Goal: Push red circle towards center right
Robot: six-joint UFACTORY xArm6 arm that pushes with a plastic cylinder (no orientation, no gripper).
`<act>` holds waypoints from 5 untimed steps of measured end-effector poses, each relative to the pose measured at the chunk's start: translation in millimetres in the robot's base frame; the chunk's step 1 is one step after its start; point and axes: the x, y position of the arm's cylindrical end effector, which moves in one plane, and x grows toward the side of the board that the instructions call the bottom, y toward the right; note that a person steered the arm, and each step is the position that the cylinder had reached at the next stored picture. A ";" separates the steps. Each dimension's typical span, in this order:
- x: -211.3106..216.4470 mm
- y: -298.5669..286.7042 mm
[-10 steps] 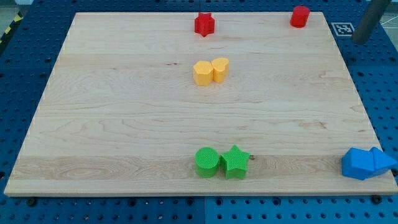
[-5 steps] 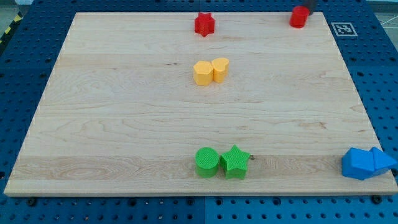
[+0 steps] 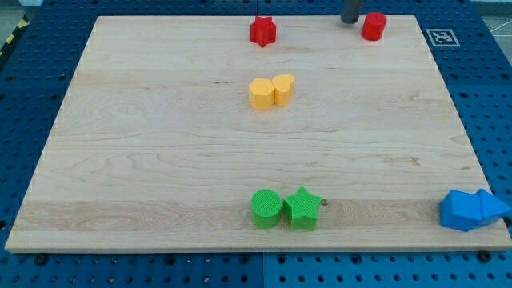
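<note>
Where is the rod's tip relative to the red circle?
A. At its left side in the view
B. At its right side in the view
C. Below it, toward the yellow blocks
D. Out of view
A: my tip stands just left of the red circle at the board's top edge.

My tip (image 3: 350, 21) stood just beside the red circle (image 3: 373, 26), at its nine o'clock, near the board's (image 3: 160, 160) twelve o'clock edge.
</note>
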 end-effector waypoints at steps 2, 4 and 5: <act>0.0 32.3; 38.4 31.2; 51.5 32.4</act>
